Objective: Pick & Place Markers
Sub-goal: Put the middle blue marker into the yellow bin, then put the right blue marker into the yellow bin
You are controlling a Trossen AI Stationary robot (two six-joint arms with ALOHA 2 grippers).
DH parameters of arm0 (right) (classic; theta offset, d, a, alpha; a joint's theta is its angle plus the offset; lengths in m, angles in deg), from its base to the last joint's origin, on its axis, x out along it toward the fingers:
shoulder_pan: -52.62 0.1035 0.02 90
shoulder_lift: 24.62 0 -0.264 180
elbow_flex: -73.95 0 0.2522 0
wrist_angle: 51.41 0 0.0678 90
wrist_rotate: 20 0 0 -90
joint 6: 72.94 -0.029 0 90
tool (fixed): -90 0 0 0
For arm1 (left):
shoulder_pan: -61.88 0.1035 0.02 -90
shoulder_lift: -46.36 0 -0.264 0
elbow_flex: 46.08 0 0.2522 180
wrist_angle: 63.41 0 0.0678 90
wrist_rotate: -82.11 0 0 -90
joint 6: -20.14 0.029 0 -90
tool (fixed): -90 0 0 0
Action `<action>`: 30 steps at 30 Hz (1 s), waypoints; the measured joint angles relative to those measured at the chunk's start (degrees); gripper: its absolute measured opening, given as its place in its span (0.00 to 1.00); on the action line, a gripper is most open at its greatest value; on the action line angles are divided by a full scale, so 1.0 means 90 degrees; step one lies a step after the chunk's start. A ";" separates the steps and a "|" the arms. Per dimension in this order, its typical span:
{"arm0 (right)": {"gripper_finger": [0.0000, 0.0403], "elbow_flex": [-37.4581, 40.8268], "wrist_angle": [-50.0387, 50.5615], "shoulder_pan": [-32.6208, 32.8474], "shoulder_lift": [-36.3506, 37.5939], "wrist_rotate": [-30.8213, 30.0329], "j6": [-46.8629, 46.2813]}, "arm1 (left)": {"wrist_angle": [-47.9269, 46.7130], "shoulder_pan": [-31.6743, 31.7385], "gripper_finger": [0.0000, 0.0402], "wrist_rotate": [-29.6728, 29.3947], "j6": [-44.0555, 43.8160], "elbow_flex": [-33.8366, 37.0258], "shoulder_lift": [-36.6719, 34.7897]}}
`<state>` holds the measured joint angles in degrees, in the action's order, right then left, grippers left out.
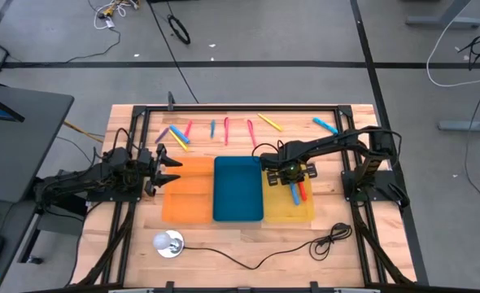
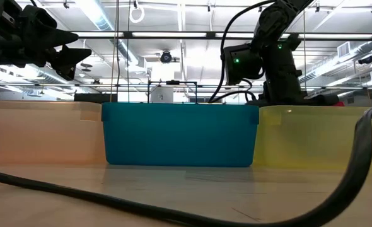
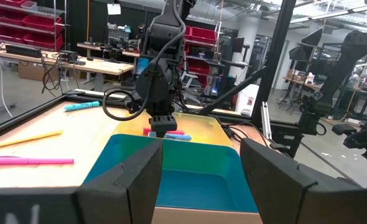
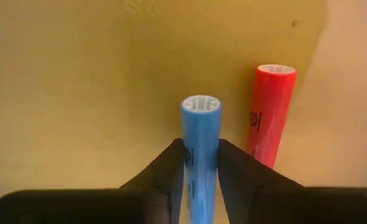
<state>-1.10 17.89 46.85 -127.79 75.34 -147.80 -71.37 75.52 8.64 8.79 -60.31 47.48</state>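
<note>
My right gripper (image 1: 292, 174) points down into the yellow tray (image 1: 305, 213), shut on a blue marker (image 4: 201, 134). A red marker (image 4: 272, 115) lies on the tray floor right beside it. Both also show in the high view, blue marker (image 1: 294, 195) and red marker (image 1: 303, 192). Several more markers lie along the table's far side, among them pink (image 1: 226, 130), yellow (image 1: 268, 122) and blue (image 1: 325, 125). My left gripper (image 1: 172, 168) waits open and level above the orange tray's (image 1: 187, 203) left edge, with nothing between its fingers (image 3: 130, 180). My right gripper pinches the blue marker's two long sides (image 4: 201, 163) between its two fingers, which come from above and lie across it. The marker's free end (image 4: 201, 103) sticks out toward the table's near edge. It lies low in the tray, parallel to the red marker.
A blue tray (image 1: 238, 210) stands between the orange and yellow ones. A white round object (image 1: 168, 242) and a black cable (image 1: 305, 246) lie near the table's front edge. A black frame (image 1: 248, 107) runs around the work area.
</note>
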 joint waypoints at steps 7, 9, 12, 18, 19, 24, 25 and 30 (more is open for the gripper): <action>0.37 0.0000 -0.0001 0.0062 0.0000 -0.0160 -0.0114 | -0.0002 0.0001 0.55 0.0000 0.0000 0.0000 0.0001; 0.40 0.0000 0.0001 0.0062 0.0000 -0.0162 -0.0092 | -0.0002 -0.0001 0.55 0.0000 0.0002 0.0000 -0.0001; 0.42 0.0000 0.0001 0.0062 0.0000 -0.0162 -0.0080 | -0.0002 -0.0001 0.55 0.0000 0.0000 0.0000 0.0000; 0.43 0.0000 0.0001 0.0070 0.0004 -0.0160 0.0030 | -0.0002 -0.0001 0.55 0.0000 0.0005 0.0000 -0.0001; 0.43 0.0000 0.0002 0.0070 0.0009 -0.0160 0.0032 | -0.0002 0.0001 0.55 0.0000 0.0000 0.0000 -0.0001; 0.43 -0.0015 0.0039 0.0055 0.0294 -0.0162 0.0035 | -0.0005 0.0000 0.55 0.0000 0.0001 0.0000 0.0001; 0.43 -0.0017 0.0047 0.0038 0.0379 -0.0162 0.0035 | -0.0005 0.0001 0.55 0.0000 0.0003 0.0000 -0.0001; 0.43 -0.0022 0.0119 0.0023 0.0704 -0.0160 0.0074 | -0.0005 0.0001 0.55 0.0000 0.0003 0.0000 -0.0001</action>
<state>-1.30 18.96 47.06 -121.46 73.90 -147.13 -71.41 75.53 8.64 8.81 -60.31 47.47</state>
